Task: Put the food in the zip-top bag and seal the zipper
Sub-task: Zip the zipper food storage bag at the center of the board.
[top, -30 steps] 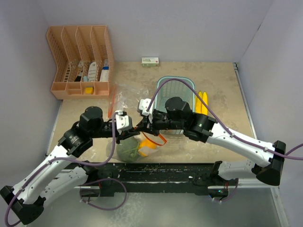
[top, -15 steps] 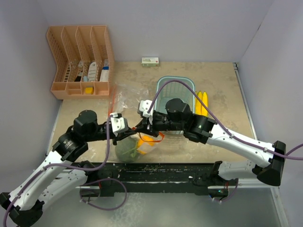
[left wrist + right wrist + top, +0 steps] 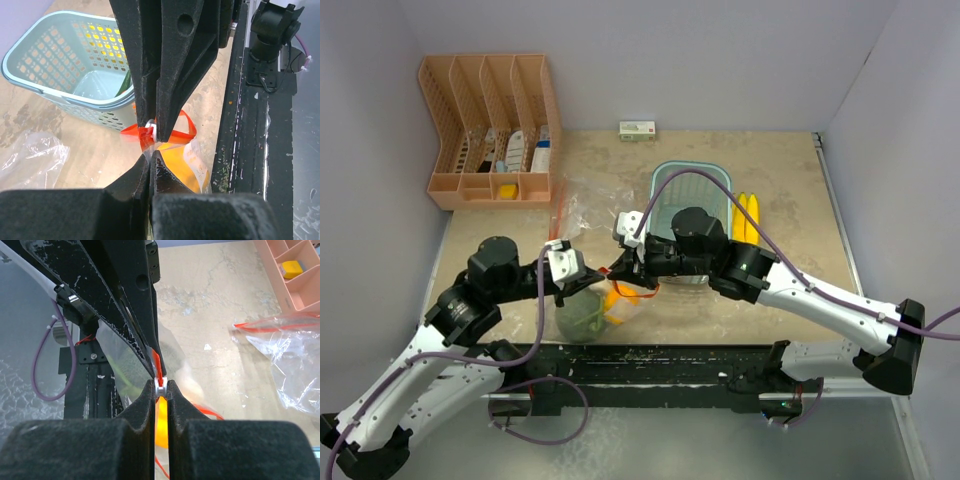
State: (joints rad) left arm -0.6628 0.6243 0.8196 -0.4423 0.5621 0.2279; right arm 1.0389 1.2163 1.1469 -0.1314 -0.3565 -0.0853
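Two of the four foods are already packed, and the other two are not. On the surface (image 3: 770,170), the pale blue basket (image 3: 692,168) stands at the far middle. The bananas (image 3: 747,215) lie just beside it on its right, outside any bag. Through the basket's mesh, the left wrist view shows the long green vegetable (image 3: 126,82) resting inside.

Nearer the arms, the zip-top bag (image 3: 628,316) hangs between both grippers, just above the near edge. It holds the broccoli head (image 3: 582,315) and, beside it, the orange fruit (image 3: 177,165). A second bag (image 3: 578,208) lies crumpled and flat behind it, apart from the work.

The left fingers (image 3: 140,172) are pressed fully together on the red zipper strip (image 3: 185,125) at the bag's mouth, apparently to anchor it. Facing them tip to tip, the right fingers (image 3: 150,396) are held slightly apart by the small white slider (image 3: 160,389) between them. This opposed grip looks meant to tension the strip, so the slider can run along it rather than drag the limp plastic. Sealing now would leave the bananas and the vegetable out.
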